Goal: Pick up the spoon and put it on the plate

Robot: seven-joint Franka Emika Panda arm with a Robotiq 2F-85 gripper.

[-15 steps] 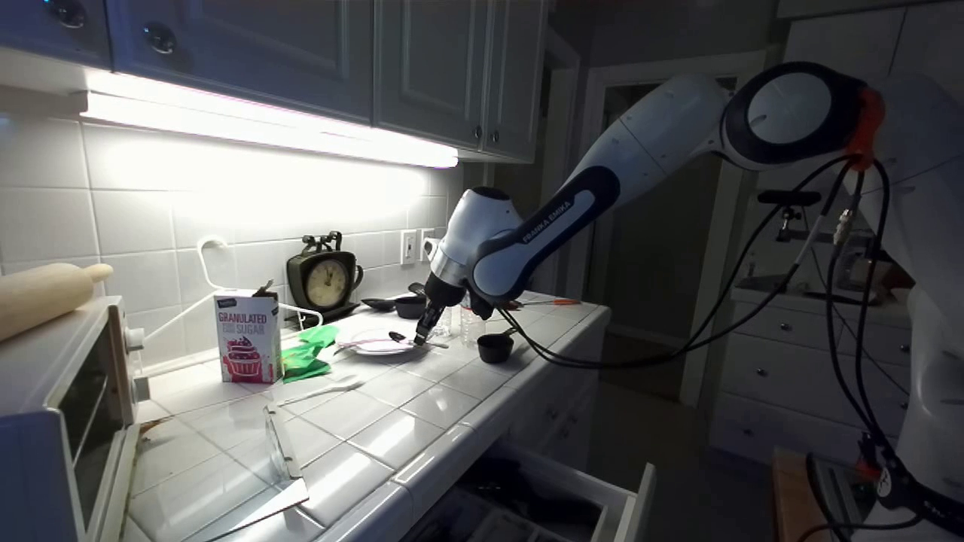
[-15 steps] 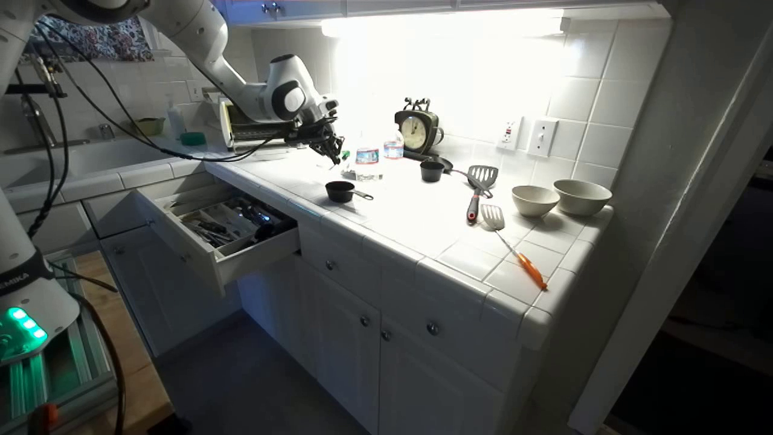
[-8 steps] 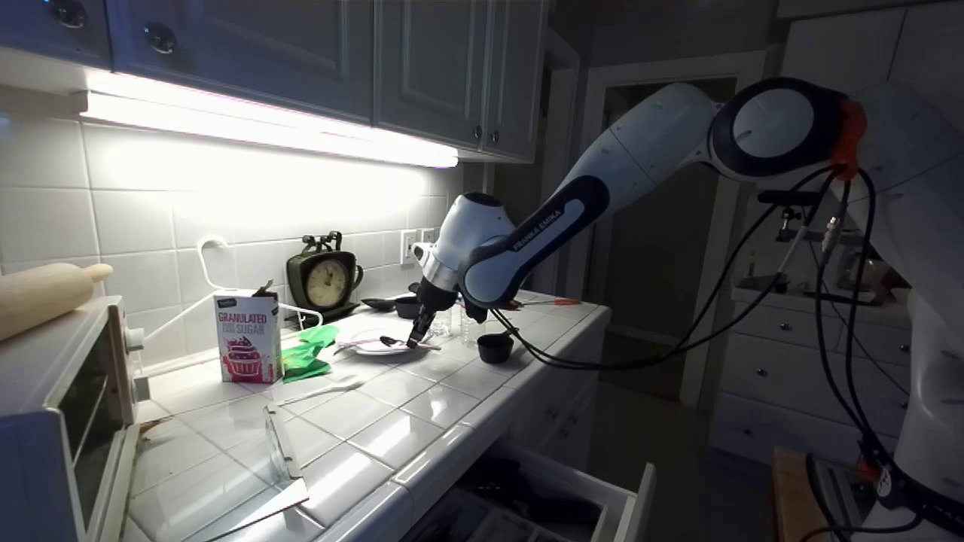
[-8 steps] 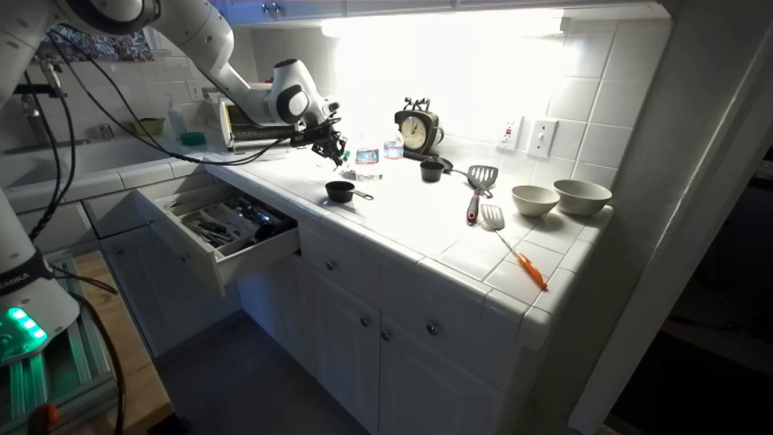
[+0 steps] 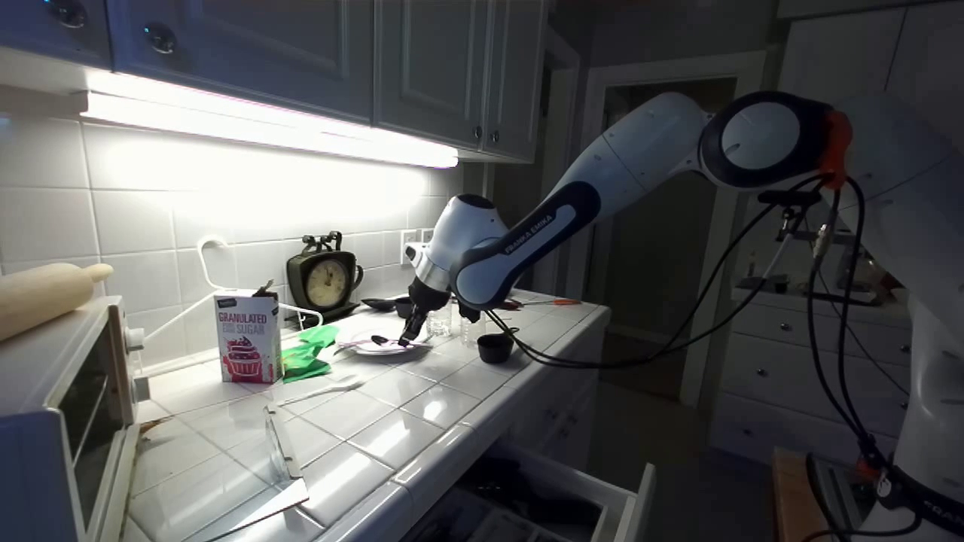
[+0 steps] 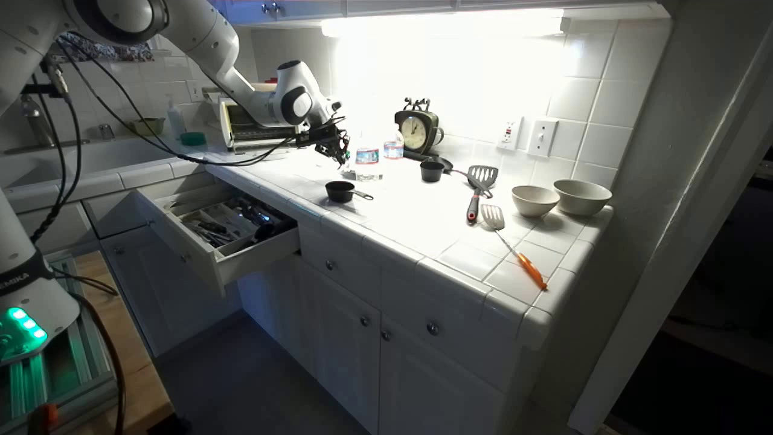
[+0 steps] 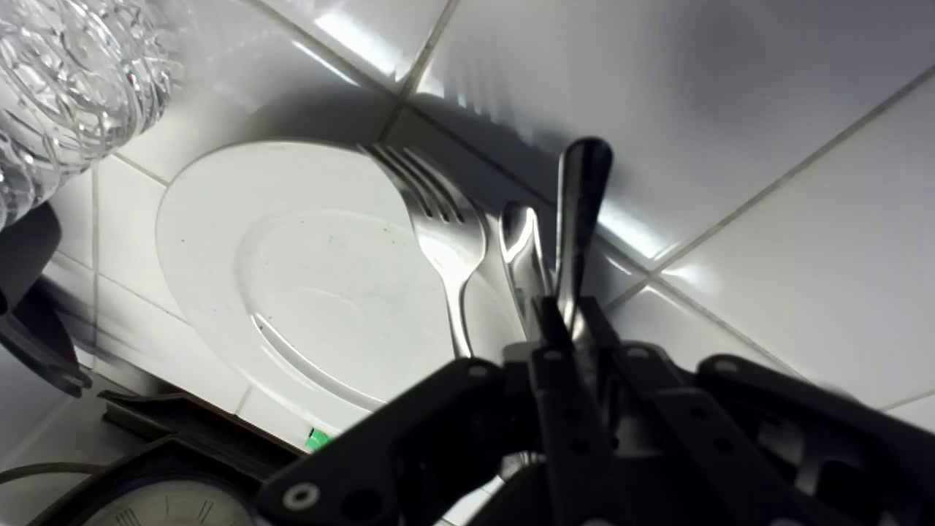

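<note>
My gripper [image 7: 571,310] is closed on the silver spoon [image 7: 581,204]; the end of its handle sticks out past the fingertips in the wrist view. The spoon's dark bowl [image 5: 379,341] shows left of the fingertips [image 5: 404,342] in an exterior view, over the plate. The white plate [image 7: 314,292] lies under and beside the gripper; it also shows in an exterior view [image 5: 365,349]. I cannot tell whether the spoon touches it. A fork [image 7: 453,245] lies on the plate. Beside it is another shiny utensil [image 7: 522,252], its kind unclear. The gripper [image 6: 344,161] hides part of the spoon.
Clear bottles [image 6: 367,156] stand close to the gripper. A black measuring cup [image 6: 340,192] sits near the counter edge. A clock [image 5: 327,282], a sugar box [image 5: 248,339] and a green bag [image 5: 309,354] stand around the plate. A drawer [image 6: 253,260] is open below.
In an exterior view the gripper has moved left, farther over the plate, and the spoon has moved with it. The fingers stay closed. The plate has not moved.
</note>
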